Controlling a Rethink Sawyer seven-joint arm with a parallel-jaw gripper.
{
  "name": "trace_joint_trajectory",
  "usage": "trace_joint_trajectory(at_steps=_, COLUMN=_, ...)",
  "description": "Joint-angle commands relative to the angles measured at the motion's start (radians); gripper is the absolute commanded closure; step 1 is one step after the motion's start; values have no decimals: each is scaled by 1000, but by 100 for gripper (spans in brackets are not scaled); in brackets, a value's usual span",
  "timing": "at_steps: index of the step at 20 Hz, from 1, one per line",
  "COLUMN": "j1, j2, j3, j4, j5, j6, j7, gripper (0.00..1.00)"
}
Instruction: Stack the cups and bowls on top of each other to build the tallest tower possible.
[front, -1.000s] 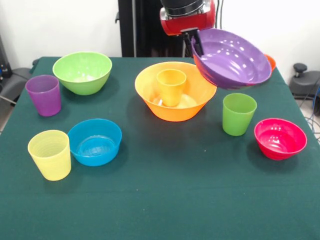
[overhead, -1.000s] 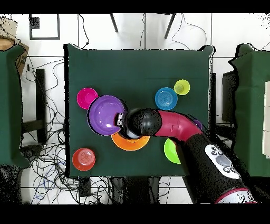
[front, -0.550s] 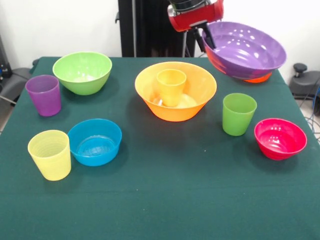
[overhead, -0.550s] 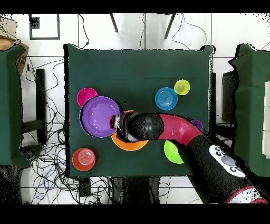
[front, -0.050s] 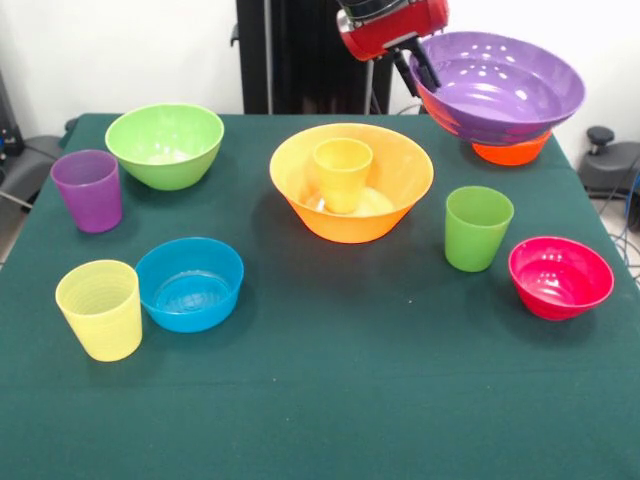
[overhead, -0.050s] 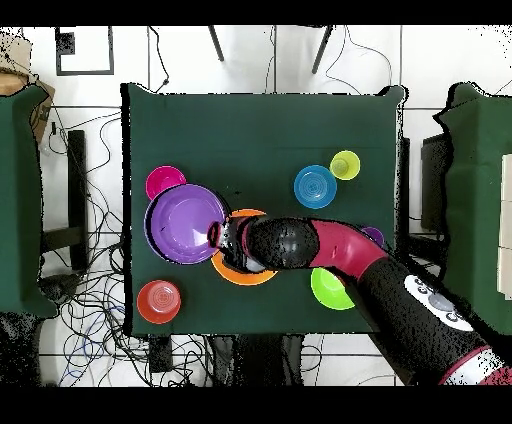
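My gripper (front, -0.050s: 417, 66) is shut on the left rim of the wide purple bowl (front, -0.050s: 505, 95) and holds it in the air, nearly level, at the right of the front view. From above, the gripper (overhead, -0.050s: 216, 236) grips the purple bowl (overhead, -0.050s: 183, 220) at its right rim. The orange-red bowl (front, -0.050s: 510, 152) shows just below the held bowl. The large orange-yellow bowl (front, -0.050s: 350, 226) stands mid-table with the yellow cup (front, -0.050s: 342, 172) upright inside it. The green cup (front, -0.050s: 478, 228), the pink-red bowl (front, -0.050s: 560, 278), the blue bowl (front, -0.050s: 190, 284), the pale yellow cup (front, -0.050s: 99, 308), the purple cup (front, -0.050s: 88, 190) and the light green bowl (front, -0.050s: 165, 144) stand apart.
The green table (front, -0.050s: 330, 400) carries everything. From above, the arm covers much of the orange-yellow bowl (overhead, -0.050s: 236, 277). The orange-red bowl (overhead, -0.050s: 159, 301) stands near the table's corner, and the pink-red bowl (overhead, -0.050s: 165, 183) beside the held bowl.
The gripper has carried the purple bowl away from above the orange-yellow bowl, rightward in the front view, and the bowl has gone from steeply tilted to nearly level.
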Motion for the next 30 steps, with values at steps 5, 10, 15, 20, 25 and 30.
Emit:
trace_joint_trajectory(at_steps=5, j1=-25, j2=67, j3=91, j4=55, j5=-106, j6=-31, j7=-97, gripper=100)
trace_joint_trajectory(at_steps=10, j1=-42, j2=85, j3=98, j4=59, j5=-141, j6=-35, j7=-95, gripper=100)
trace_joint_trajectory(at_steps=15, j1=-62, j2=94, j3=109, j4=60, j5=-159, j6=-24, j7=-100, gripper=100)
trace_joint_trajectory(at_steps=20, j1=-70, j2=106, j3=116, j4=53, j5=-172, j6=-13, j7=-100, gripper=100)
trace_joint_trajectory(at_steps=25, j1=-100, j2=117, j3=133, j4=58, j5=-190, j6=4, j7=-114, gripper=100)
trace_joint_trajectory(at_steps=30, j1=-137, j2=127, j3=155, j4=59, j5=-201, j6=35, j7=-129, gripper=100)
